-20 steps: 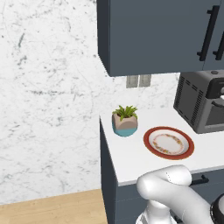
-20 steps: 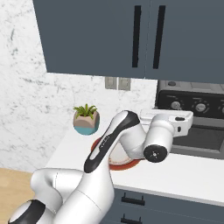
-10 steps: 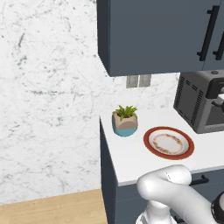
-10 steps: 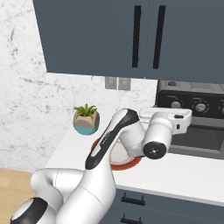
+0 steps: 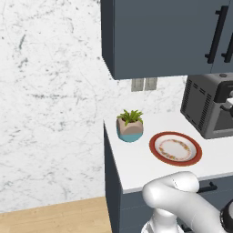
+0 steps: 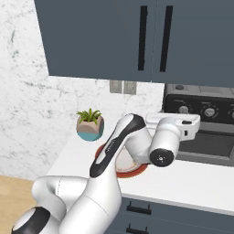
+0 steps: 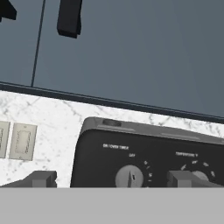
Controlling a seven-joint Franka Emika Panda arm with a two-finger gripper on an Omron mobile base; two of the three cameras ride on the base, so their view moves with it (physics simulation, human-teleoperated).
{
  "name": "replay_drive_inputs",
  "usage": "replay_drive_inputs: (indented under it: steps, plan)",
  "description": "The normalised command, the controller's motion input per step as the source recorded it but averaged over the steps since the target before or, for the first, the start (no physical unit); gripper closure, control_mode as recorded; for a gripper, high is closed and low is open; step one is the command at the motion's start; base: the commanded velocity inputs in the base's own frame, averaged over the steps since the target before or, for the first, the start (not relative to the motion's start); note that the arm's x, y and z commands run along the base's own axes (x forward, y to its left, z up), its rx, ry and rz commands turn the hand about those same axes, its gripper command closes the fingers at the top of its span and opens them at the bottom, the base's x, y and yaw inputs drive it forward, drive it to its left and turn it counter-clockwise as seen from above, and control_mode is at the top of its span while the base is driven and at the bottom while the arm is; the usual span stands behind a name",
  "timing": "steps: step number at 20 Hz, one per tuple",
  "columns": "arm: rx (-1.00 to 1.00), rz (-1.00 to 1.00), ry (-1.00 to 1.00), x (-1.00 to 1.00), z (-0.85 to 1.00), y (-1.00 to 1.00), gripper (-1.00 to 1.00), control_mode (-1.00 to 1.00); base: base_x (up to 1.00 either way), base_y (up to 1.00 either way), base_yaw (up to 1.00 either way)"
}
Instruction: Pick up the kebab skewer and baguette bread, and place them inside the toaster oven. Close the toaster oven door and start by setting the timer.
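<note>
White surface (image 5: 136,166) under dark cabinets (image 5: 154,36), left base view: potted plant (image 5: 130,125) beside a red-rimmed plate (image 5: 175,148) with nothing on it; toaster oven (image 5: 207,105) at far right. Right base view: arm reaches toward the oven's front, plate partly hidden behind it. Hand view: pincer (image 7: 116,179) with fingertips (image 7: 41,178) apart, holding nothing, near the oven's timer dial (image 7: 129,176) and wall switches (image 7: 22,141).

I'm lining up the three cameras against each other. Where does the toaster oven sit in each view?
Left base view: toaster oven at the right edge, vented side facing the camera.
Right base view: toaster oven at right, behind the arm, knobs showing.
Hand view: toaster oven at lower centre, control panel close up.
Shared landmark: the wall outlets to its left.
</note>
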Motion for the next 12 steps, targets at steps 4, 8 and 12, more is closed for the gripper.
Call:
replay_drive_inputs:
  steps: [4, 8, 12]
  plan:
    - [0.00, 0.00, 0.00, 0.02, -0.16, 0.00, -1.00, -1.00, 0.00, 0.00, 0.00]
    - [0.00, 0.00, 0.00, 0.10, -0.06, 0.00, -1.00, -1.00, 0.00, 0.00, 0.00]
    - [0.00, 0.00, 0.00, 0.14, -0.02, 0.00, -1.00, -1.00, 0.00, 0.00, 0.00]
